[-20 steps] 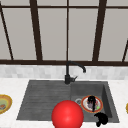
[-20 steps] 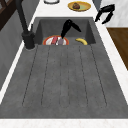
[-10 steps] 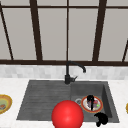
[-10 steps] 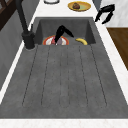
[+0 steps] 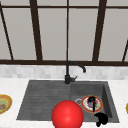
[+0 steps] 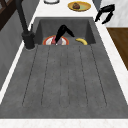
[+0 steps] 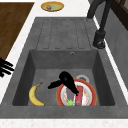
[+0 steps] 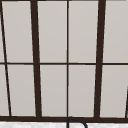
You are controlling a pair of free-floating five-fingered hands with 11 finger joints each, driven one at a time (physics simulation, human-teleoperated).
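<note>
1. The red-rimmed plate (image 7: 86, 96) lies on the floor of the sink basin (image 7: 30, 67), beside the drain and carrying scraps of food.
2. One robot hand (image 7: 67, 80), the left in the front view (image 5: 92, 101), reaches down onto the plate, its fingers straight and touching it, pinching nothing.
3. A banana (image 7: 34, 95) lies just beside the plate in the basin.
4. The right robot hand (image 5: 102, 118) hangs over the surface at the basin's front edge, fingers relaxed and spread.
5. A red ball (image 5: 67, 115) floats close to the front camera.

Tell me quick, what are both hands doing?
Left hand: open, fingers pointing down at the plate.
Right hand: open, holding nothing.
</note>
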